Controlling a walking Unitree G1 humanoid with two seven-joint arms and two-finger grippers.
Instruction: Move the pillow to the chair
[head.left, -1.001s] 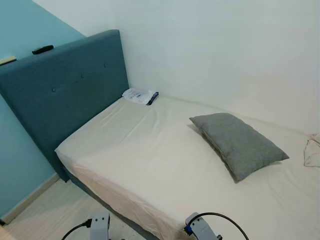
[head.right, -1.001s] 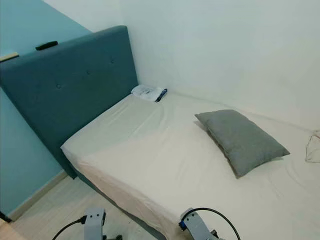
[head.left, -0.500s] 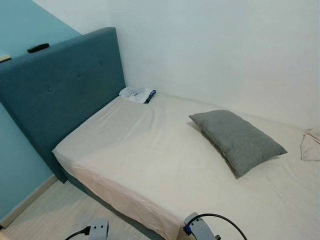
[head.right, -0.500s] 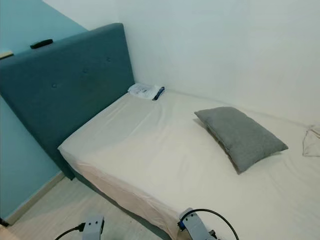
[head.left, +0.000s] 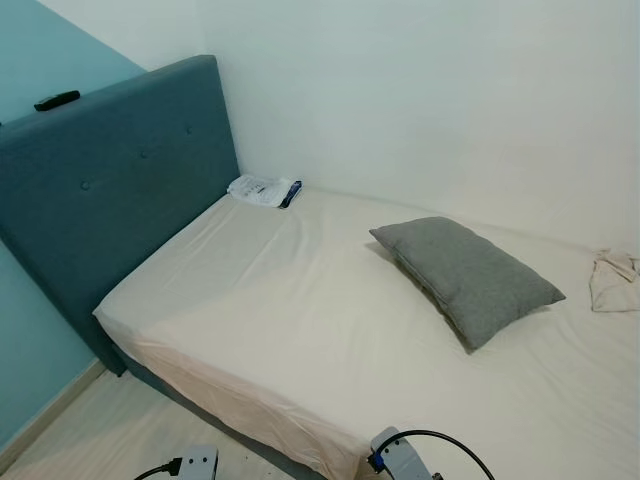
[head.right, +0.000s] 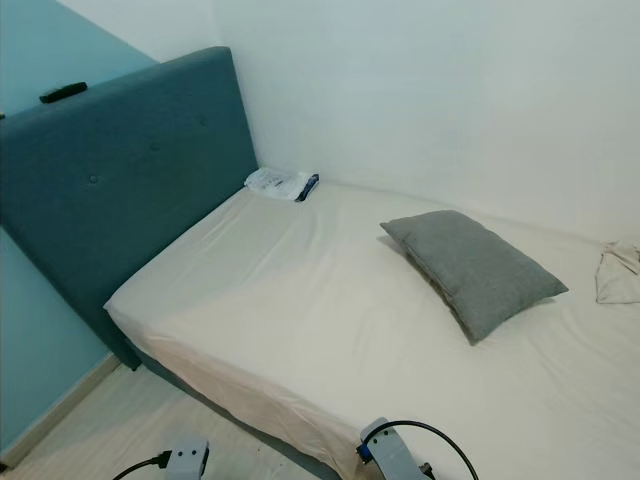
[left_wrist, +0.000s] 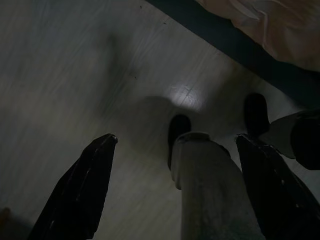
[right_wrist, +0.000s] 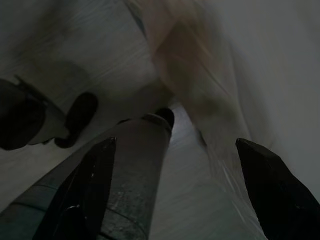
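Now the grey pillow (head.left: 465, 279) lies on the bed (head.left: 250, 300), near its wall edge. Both the left gripper (left_wrist: 175, 200) and right gripper (right_wrist: 170, 195) hang down with fingers spread wide, holding nothing.

camera: swung toward the robot's right, whole scene slid left | headboard (head.left: 120, 190): sat nearer the frame's left edge | cloth (head.left: 612, 280) at the bed's (head.left: 300, 340) right side: came fuller into view | pillow (head.left: 465, 280): unmoved on the bed
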